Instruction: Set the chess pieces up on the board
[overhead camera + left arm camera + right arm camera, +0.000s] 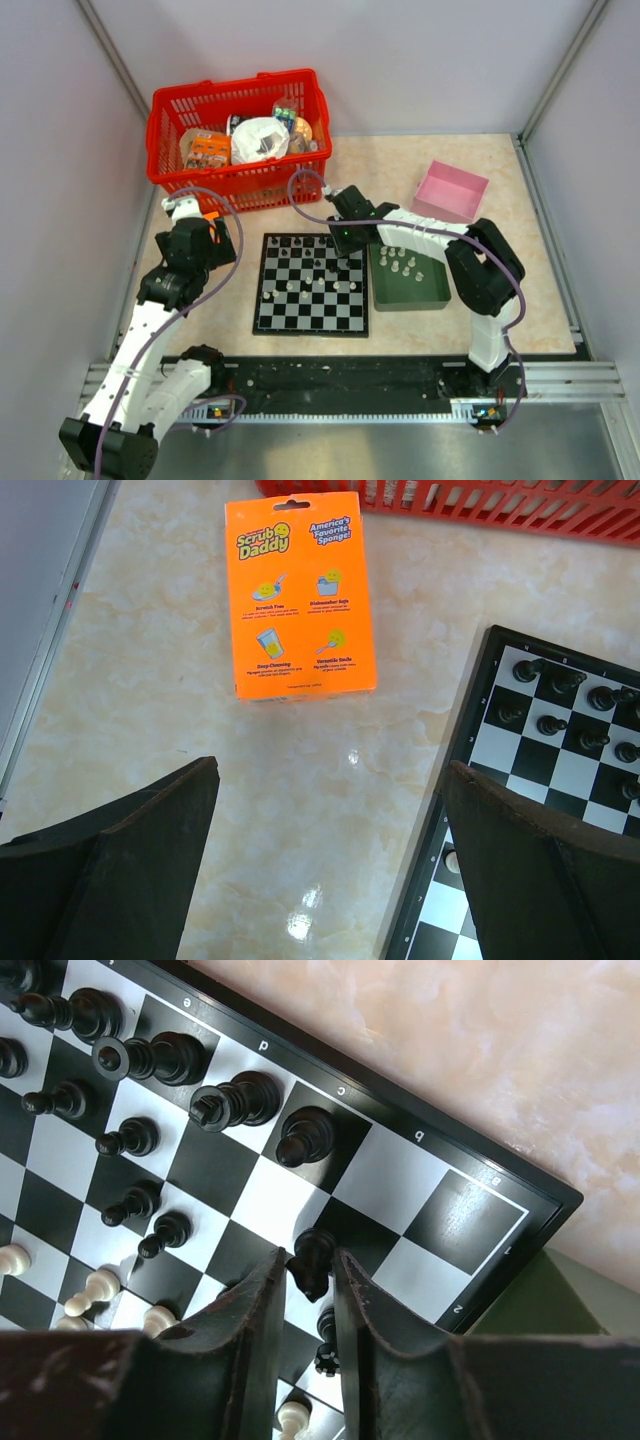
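Note:
The checkered board (pixel 310 330) lies in front of both arms. My right gripper (pixel 345 237) hovers over its far right corner. In the right wrist view that gripper (pixel 308 1256) is shut on a small black chess piece (pixel 318 1257), held just above a dark square of the board (pixel 470 1210). Other black pieces (pixel 240 1100) stand in two rows along the lettered edge, and white pieces (pixel 95 1290) stand further in. My left gripper (pixel 330 770) is open over bare table, just left of the board's border (pixel 478 695), holding nothing.
A dark green tray (pixel 410 303) with several white pieces (pixel 403 262) sits right of the board. A pink box (pixel 452 190) stands behind it. A red basket (pixel 238 135) of goods is at the back left. An orange sponge box (pixel 300 595) lies ahead of my left gripper.

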### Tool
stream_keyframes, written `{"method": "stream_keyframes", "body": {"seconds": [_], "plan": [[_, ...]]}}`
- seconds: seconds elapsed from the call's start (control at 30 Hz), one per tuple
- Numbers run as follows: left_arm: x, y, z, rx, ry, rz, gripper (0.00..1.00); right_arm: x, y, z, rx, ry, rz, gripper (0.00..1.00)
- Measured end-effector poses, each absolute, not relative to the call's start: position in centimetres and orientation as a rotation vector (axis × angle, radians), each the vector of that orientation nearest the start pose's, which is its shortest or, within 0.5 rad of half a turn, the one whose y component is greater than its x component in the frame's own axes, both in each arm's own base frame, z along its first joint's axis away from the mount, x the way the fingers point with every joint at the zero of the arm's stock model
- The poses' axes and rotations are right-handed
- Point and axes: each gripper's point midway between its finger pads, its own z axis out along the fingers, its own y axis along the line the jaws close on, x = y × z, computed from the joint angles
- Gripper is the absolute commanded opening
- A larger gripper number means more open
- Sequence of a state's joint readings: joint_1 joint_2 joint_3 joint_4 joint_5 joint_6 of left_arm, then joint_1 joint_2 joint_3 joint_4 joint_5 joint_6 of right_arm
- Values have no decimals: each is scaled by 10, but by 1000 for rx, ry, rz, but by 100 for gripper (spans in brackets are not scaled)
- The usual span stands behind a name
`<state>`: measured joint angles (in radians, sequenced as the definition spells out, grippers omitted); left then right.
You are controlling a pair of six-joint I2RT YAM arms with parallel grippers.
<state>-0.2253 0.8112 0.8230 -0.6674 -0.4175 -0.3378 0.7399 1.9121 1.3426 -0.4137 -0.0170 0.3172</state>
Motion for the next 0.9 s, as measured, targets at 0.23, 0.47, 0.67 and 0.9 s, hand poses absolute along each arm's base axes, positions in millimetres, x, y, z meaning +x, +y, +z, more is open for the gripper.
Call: {"method": "stream_keyframes", "body": {"seconds": [0.23,0.47,0.67,0.9], "plan": [[255,2,191,-346,2134,142,99,328,312,51,-539,2542,372,21],[255,2,191,-346,2134,142,99,341,309,61,-507,2507,311,20],[255,2,191,-346,2134,141,99,356,315,66,-485,2474,295,22],[255,2,191,-346,2133,142,99,354,317,59,-496,2488,309,34]]}}
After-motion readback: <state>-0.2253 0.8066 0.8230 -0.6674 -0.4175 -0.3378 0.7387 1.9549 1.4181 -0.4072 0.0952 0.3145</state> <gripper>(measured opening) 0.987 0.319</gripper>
